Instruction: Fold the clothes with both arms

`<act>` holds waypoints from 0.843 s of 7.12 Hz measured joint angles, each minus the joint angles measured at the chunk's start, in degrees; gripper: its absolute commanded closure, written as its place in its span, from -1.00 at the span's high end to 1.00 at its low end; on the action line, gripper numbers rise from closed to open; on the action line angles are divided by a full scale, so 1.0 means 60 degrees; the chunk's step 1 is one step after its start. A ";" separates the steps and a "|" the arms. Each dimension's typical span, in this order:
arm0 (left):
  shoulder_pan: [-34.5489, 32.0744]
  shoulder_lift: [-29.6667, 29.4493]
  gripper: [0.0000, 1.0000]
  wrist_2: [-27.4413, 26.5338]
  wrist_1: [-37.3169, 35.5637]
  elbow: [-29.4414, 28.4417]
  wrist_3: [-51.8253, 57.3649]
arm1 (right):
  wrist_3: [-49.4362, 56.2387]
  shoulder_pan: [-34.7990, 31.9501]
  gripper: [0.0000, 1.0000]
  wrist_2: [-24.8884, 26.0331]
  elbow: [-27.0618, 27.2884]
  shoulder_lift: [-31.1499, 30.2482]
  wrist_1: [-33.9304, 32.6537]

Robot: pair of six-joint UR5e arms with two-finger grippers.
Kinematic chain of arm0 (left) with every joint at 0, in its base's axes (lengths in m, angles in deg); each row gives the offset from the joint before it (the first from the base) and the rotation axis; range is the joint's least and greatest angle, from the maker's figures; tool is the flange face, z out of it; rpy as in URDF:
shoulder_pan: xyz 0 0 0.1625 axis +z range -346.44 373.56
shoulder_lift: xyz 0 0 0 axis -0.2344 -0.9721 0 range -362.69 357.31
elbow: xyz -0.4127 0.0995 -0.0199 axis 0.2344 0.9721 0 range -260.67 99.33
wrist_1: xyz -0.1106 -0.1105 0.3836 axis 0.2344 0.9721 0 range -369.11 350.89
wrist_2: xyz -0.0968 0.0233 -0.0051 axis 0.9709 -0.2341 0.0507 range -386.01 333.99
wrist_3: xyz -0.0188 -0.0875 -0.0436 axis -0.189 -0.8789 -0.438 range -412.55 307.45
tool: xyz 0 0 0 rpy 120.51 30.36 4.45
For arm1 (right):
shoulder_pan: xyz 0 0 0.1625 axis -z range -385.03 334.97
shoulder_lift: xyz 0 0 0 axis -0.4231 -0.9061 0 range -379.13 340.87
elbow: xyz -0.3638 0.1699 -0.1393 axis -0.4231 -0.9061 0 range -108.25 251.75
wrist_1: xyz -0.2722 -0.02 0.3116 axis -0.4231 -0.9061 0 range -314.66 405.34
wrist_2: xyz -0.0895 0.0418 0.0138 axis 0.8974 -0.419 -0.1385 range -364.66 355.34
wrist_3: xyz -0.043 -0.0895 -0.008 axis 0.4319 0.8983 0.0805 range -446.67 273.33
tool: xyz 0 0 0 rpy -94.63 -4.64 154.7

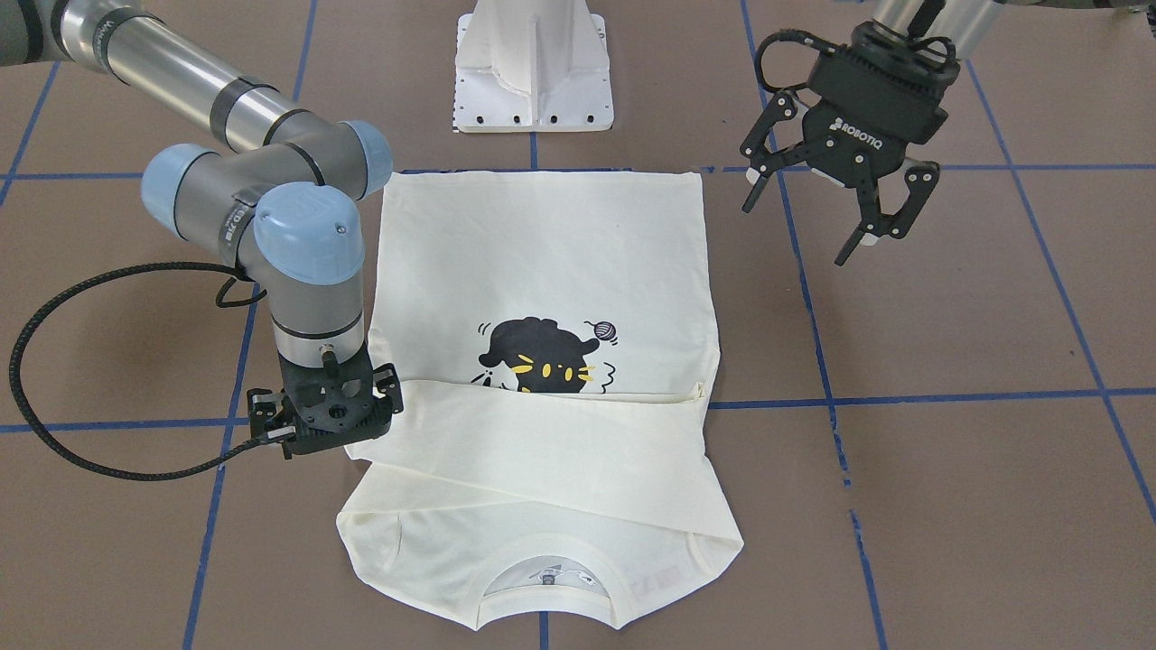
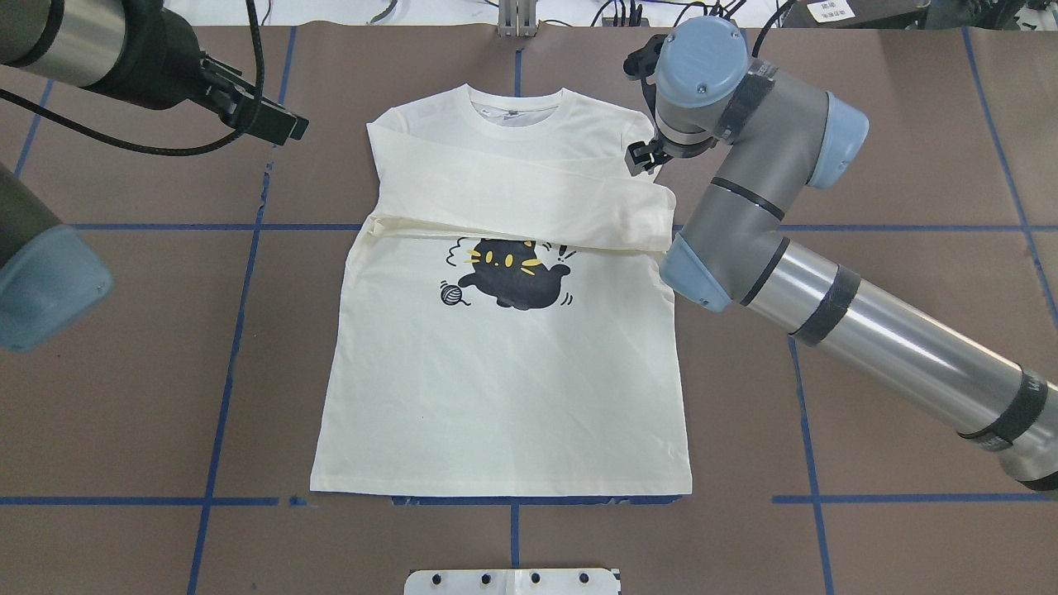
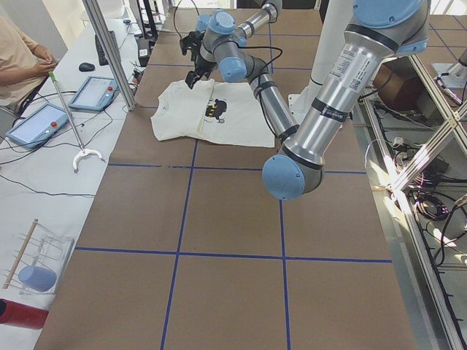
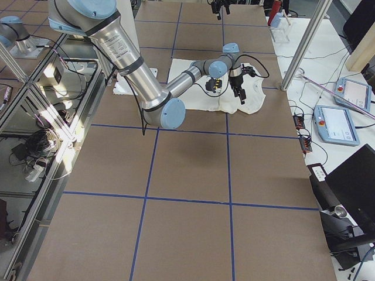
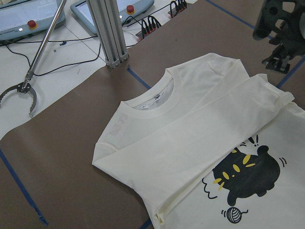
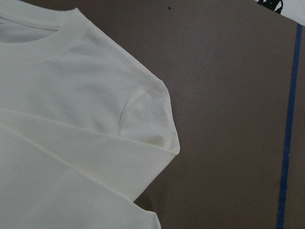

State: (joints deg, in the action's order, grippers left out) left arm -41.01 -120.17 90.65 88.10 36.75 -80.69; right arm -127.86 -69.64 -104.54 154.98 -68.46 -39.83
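Note:
The cream-white shirt lies flat on the brown table, front up, with the black cat print showing. Both sleeves are folded across the chest, and the collar points away from the robot. My left gripper is open and empty, held in the air off the shirt's side; in the overhead view it is near the collar end. My right gripper points down over the shoulder on the other side, just above the cloth, and looks open. Its wrist view shows that shoulder and no fingers.
The white pedestal base stands at the shirt's hem end. Blue tape lines grid the table. An aluminium post and control pendants stand beyond the collar end. An operator sits at the side bench.

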 measured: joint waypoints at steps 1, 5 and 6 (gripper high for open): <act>0.0153 0.0236 1.00 -0.0042 0.0000 0.0081 -0.0909 | -0.1523 0.0129 1.00 -0.0435 0.1004 -0.0524 0.0243; 0.2247 0.1945 0.91 -0.1495 0.1651 0.0798 -0.4819 | -0.7543 0.2203 1.00 0.0349 0.6117 -0.3702 0.0606; 0.3045 0.2320 0.69 -0.2227 0.2105 0.0848 -0.5845 | -0.8621 0.3195 0.98 0.1277 0.6835 -0.4505 0.1067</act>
State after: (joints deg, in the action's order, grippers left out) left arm -22.74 -106.25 77.29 100.73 41.84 -115.76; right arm -179.58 -50.47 -96.88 195.99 -95.49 -33.43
